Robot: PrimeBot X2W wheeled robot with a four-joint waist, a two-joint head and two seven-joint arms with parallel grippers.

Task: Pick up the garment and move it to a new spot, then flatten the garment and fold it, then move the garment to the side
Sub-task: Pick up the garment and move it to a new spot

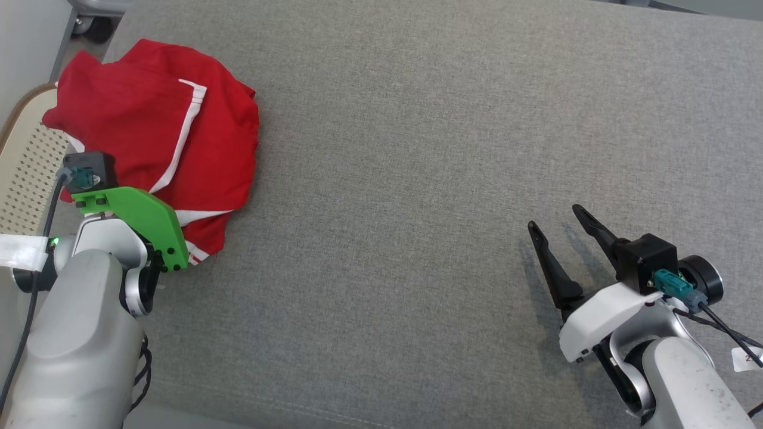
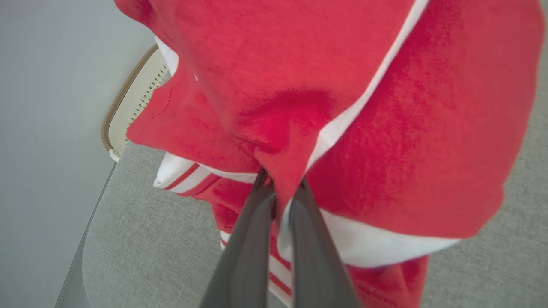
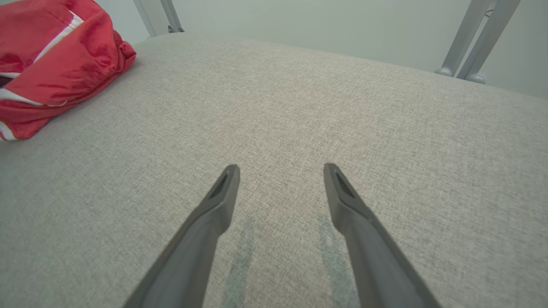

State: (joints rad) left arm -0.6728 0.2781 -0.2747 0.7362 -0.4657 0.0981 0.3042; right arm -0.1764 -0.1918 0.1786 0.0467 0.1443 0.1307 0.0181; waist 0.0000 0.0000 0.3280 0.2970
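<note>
Left claw [image 2: 280, 183] tight on one red garment [image 2: 394, 128], right claw [image 3: 281, 170] agape.

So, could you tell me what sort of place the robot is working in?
Likely an indoor lab or test room: a grey fabric-covered table, a perforated basket at its edge, metal stand legs against a plain wall, and one red garment to fold.
</note>
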